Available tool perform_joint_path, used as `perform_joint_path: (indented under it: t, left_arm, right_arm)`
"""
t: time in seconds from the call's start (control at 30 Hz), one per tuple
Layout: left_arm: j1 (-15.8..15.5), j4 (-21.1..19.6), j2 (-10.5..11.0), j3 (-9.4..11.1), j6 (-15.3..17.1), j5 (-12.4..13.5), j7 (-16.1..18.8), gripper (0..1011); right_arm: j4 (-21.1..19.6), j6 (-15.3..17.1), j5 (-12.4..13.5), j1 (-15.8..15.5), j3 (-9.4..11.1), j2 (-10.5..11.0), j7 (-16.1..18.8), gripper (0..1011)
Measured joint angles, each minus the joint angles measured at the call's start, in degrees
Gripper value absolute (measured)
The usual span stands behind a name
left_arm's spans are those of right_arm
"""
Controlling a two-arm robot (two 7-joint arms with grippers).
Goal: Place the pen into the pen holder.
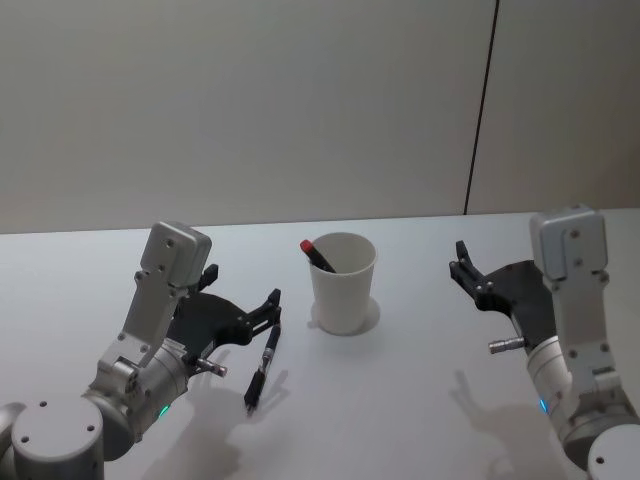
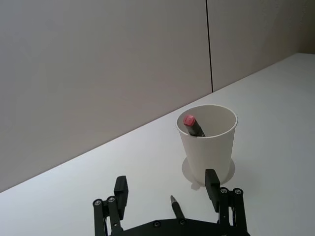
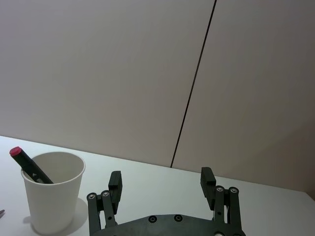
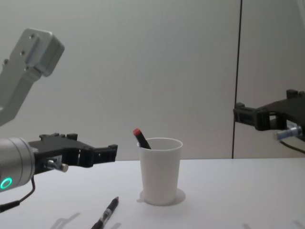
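Black pen lies flat on the counter, lower left of centre in the head view, near the pen holder but not in it. The pen holder stands upright mid-frame. A red-capped pen leans inside it, cap above the rim. Left gripper hovers just above the black pen's upper end, jaws wide, holding nothing. In the chest view it clears the counter. Right gripper is at right, well apart from the holder, jaws wide, empty, raised.
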Motion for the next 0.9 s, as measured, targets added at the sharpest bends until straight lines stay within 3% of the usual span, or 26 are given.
perform_joint_path:
  t: [0.3,0.6,0.9]
  left_arm:
    - [-0.4,0.2,-0.2,-0.2,4.0,-0.6,-0.4,1000]
    - [-0.4,-0.5,-0.9,-0.3,9.4,-1.2,2.3,1000]
    - [0.2,-1.3,-1.3,-0.5,10.7,-2.4,4.6,1000]
  right_arm:
    - [0.0,0.0,0.0,0.0,0.0,0.0,0.0,1001]
    - [0.0,0.0,0.0,0.0,0.0,0.0,0.0,1001]
    - [0.0,0.0,0.0,0.0,0.0,0.0,0.0,1001]
